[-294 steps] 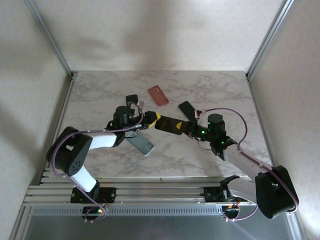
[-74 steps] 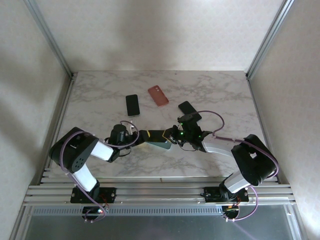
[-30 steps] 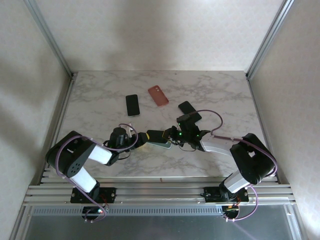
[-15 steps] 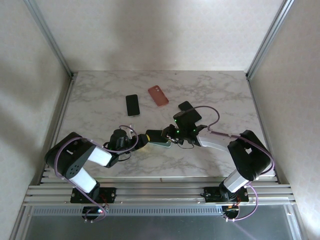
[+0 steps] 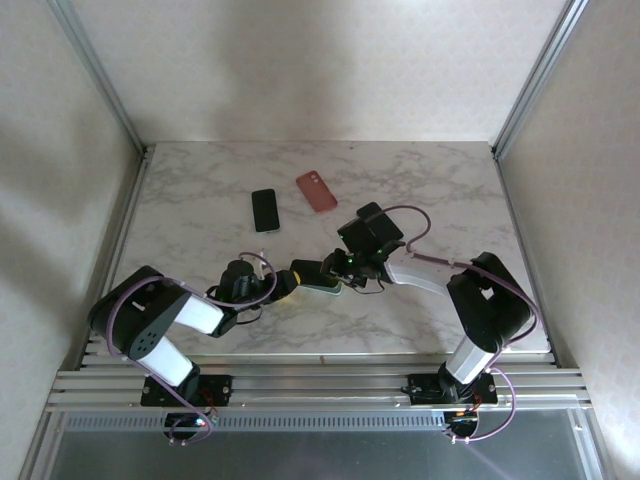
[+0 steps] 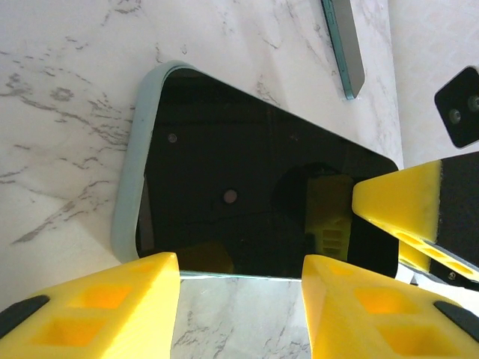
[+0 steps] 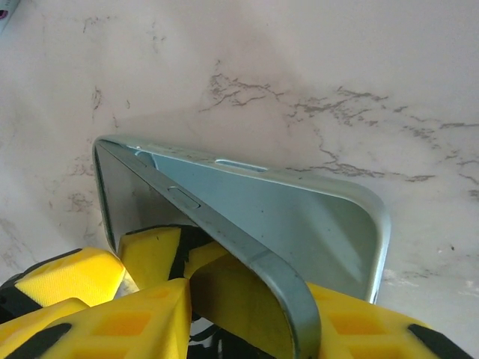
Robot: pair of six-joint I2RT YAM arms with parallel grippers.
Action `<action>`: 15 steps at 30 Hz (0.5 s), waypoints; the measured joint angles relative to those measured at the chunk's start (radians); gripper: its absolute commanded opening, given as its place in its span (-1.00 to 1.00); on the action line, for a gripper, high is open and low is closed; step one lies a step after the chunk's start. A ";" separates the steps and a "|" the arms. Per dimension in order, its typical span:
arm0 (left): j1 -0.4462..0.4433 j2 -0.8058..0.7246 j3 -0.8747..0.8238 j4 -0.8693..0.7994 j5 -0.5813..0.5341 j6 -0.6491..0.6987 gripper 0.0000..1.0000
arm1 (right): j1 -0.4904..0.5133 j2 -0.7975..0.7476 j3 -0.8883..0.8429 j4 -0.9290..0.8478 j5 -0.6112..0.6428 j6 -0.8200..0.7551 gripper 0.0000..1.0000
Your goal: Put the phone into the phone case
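Fingers (image 6: 97, 307) of the left gripper (image 6: 239, 263), padded in yellow foam, stand apart with their tips at the near long edge of the black-screened phone (image 6: 254, 194). Nothing is clamped between them. The phone sits in the pale green soft phone case (image 6: 129, 187), whose rim shows around its rounded end. Both lie on the white marble-patterned table (image 6: 67, 90), and the overhead view puts them about mid-table, a little toward the arms.

The right gripper (image 7: 251, 299) meets the phone from the opposite side. Its wrist view shows the phone not fully seated: one long metal edge is lifted out of the case and slants upward, while the case itself lies flat on the table. The right fingers (image 7: 112, 321) are parted on either side of that raised edge near a corner. Whether they squeeze it or merely bracket it I cannot tell from this close angle.

Beyond the phone, the left wrist view shows a slim dark slab with a teal side (image 6: 343, 45) lying flat on the table. Farther back, well apart from both grippers, lies a second black phone (image 5: 264, 210). Near it, closer to the far edge, is a salmon-pink phone case (image 5: 316, 190).
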 measured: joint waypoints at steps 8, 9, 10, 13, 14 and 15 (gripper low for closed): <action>-0.001 -0.025 0.000 -0.020 0.008 0.000 -0.08 | 0.012 0.063 0.060 -0.108 0.038 -0.030 0.09; -0.001 -0.034 0.000 -0.023 0.008 0.000 -0.08 | 0.018 0.063 0.069 -0.116 0.041 -0.030 0.11; -0.001 -0.043 0.000 -0.026 0.008 0.000 -0.08 | 0.023 0.063 0.073 -0.122 0.042 -0.030 0.13; -0.001 -0.074 -0.001 -0.033 0.006 -0.001 -0.08 | 0.033 0.068 0.083 -0.142 0.048 -0.034 0.18; -0.002 -0.084 -0.002 -0.035 0.004 -0.001 -0.08 | 0.033 0.068 0.086 -0.147 0.049 -0.034 0.20; -0.002 -0.097 -0.005 -0.035 0.000 -0.003 -0.08 | 0.033 0.069 0.090 -0.153 0.049 -0.037 0.23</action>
